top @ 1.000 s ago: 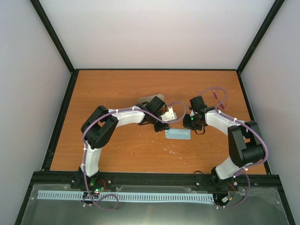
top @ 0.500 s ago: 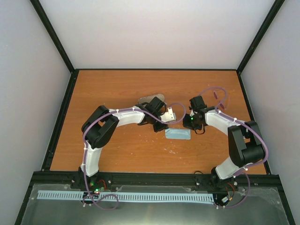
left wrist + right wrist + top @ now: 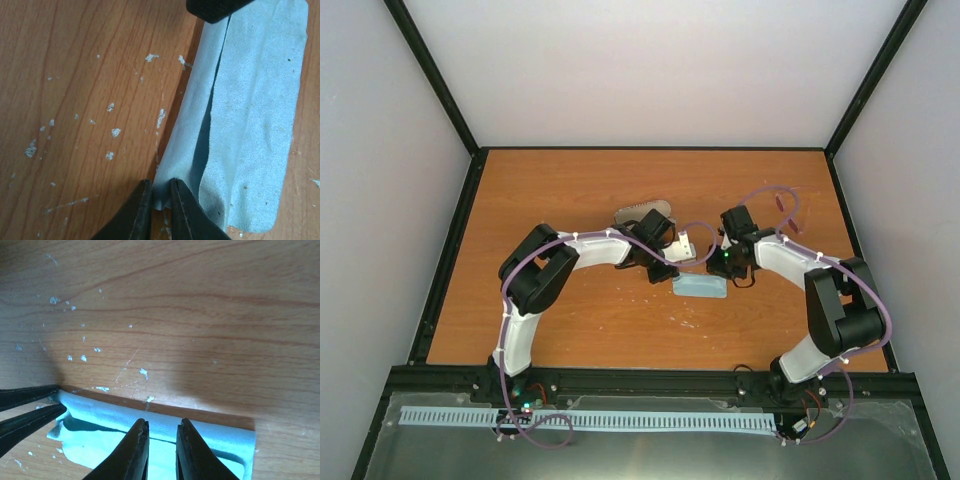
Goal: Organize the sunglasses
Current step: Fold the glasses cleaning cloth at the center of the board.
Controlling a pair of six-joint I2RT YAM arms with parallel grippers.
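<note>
Pink-red sunglasses lie at the table's back right. A light blue cloth (image 3: pixel 700 286), folded lengthwise, lies on the wooden table (image 3: pixel 570 180) between my arms. My left gripper (image 3: pixel 665 271) is at its left end and pinches a corner of the upper flap (image 3: pixel 161 187); the cloth (image 3: pixel 255 100) stretches away from it. My right gripper (image 3: pixel 725 268) is at the cloth's right end, its jaws partly open just above the blue cloth (image 3: pixel 100 415). The left fingers (image 3: pixel 30 410) show at the left edge of the right wrist view. A grey glasses case (image 3: pixel 642 213) lies behind the left wrist, partly hidden.
White flecks dot the wood around the cloth (image 3: pixel 115 132). Black frame rails (image 3: pixel 450 250) border the table, with pale walls behind. The arm bases stand at the near edge (image 3: pixel 520 385).
Both wrists have shifted very slightly, the right one a little to the left. The cloth stays in place and the left gripper has closed.
</note>
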